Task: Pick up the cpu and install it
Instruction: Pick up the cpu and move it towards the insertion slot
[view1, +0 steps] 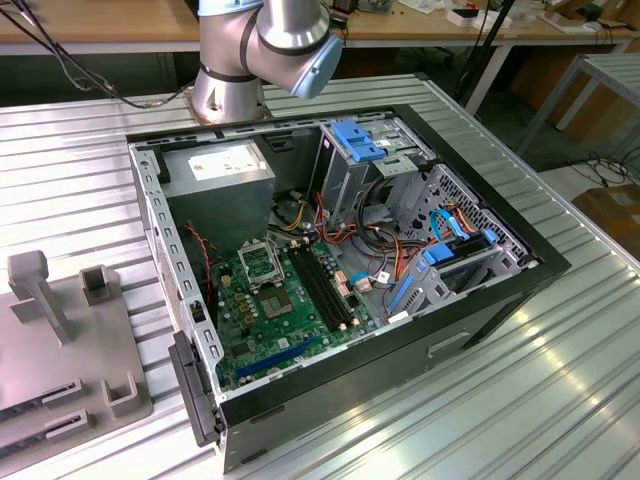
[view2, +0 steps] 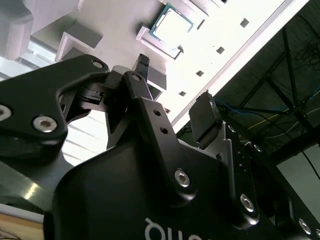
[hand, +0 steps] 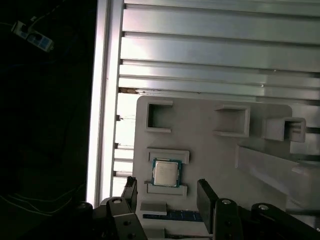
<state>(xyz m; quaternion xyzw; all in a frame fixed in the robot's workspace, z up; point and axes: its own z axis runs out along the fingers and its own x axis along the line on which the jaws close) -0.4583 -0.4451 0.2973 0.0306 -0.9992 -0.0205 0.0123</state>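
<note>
First wrist view: one cpu (hand: 166, 172) is lying flat on a pale grey holder plate (hand: 200, 145), sitting between two short raised ledges (hand: 169, 155), one along each of two opposite edges. The gripper (hand: 166, 186) is hovering just short of it. Its two dark fingers (hand: 205, 197) are standing wide apart and gripping nothing, and the cpu is lying in line with the gap between them, untouched. Two open-sided brackets (hand: 159, 116) and one small box-shaped post (hand: 287, 129) are also standing on the plate. The gripper's body is covering the part of the plate nearest the camera, and a small blue strip beside the near ledge is too hard to make out to identify.

In the second wrist view the gripper (view2: 172, 82) is blocking much of the plate, and the cpu (view2: 171, 26) is showing beyond the fingertips.

In the exterior view the arm (view1: 265, 50) is being cut off by the upper edge. One open computer case (view1: 470, 330) is lying on a ribbed metal table (view1: 520, 400), holding one green board (view1: 270, 320) with one black square socket (view1: 262, 262). The socket is holding nothing. The holder plate (view1: 90, 340) is lying at the exterior view's left, beside the case, and the frame edge is cutting it off.
</note>
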